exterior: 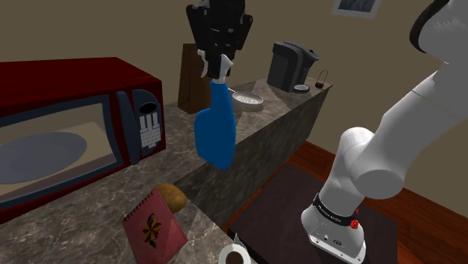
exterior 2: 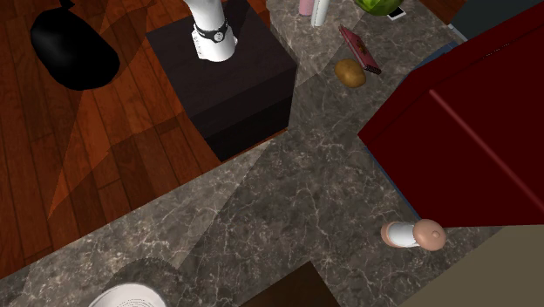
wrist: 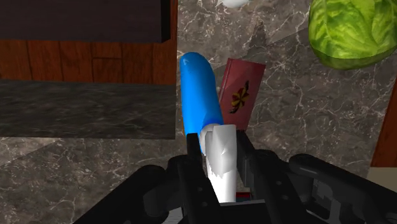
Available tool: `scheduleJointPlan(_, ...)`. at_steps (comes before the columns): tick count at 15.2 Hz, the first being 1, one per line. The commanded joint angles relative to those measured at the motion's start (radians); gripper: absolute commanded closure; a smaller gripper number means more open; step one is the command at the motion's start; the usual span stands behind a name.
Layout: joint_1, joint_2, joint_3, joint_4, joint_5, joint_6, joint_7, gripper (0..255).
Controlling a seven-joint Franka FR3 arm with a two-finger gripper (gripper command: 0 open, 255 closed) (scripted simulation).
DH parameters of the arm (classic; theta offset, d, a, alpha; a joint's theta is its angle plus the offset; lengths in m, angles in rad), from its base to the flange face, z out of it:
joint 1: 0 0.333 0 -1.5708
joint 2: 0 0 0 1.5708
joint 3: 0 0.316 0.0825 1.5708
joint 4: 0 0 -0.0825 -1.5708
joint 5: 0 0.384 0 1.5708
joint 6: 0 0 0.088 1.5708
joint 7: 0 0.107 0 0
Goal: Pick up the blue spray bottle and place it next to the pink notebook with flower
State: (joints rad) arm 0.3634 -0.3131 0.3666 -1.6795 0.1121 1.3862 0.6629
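My black gripper (exterior: 217,67) hangs high over the counter, shut on the white neck of the blue spray bottle (exterior: 215,133). The bottle dangles body-down, well above the stone top. In the wrist view the gripper (wrist: 221,167) clasps the white neck between both fingers, and the blue bottle (wrist: 200,95) points away from the hand. The pink notebook with a flower (exterior: 154,229) lies on the near counter, below the bottle and toward the shoulder view's left. It also shows just beyond the bottle's body as the pink notebook (wrist: 240,92), and from overhead as a pink notebook (exterior 2: 359,49).
A red microwave (exterior: 71,139) fills the counter's left. A potato (exterior: 171,196) sits beside the notebook, with a white cup (exterior: 235,256) at the front edge. A brown block (exterior: 193,79), metal bowl (exterior: 247,99) and coffee machine (exterior: 291,66) stand behind. A green lettuce (wrist: 350,28) lies past the notebook.
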Motion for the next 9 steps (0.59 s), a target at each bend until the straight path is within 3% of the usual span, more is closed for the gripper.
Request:
scheduleJointPlan(1,0.014,0.026,0.04,0.044,0.002,-0.015,0.06,255)
scheduleJointPlan(9,0.085,0.211,0.221,0.286,-0.054,-0.077,0.317,255)
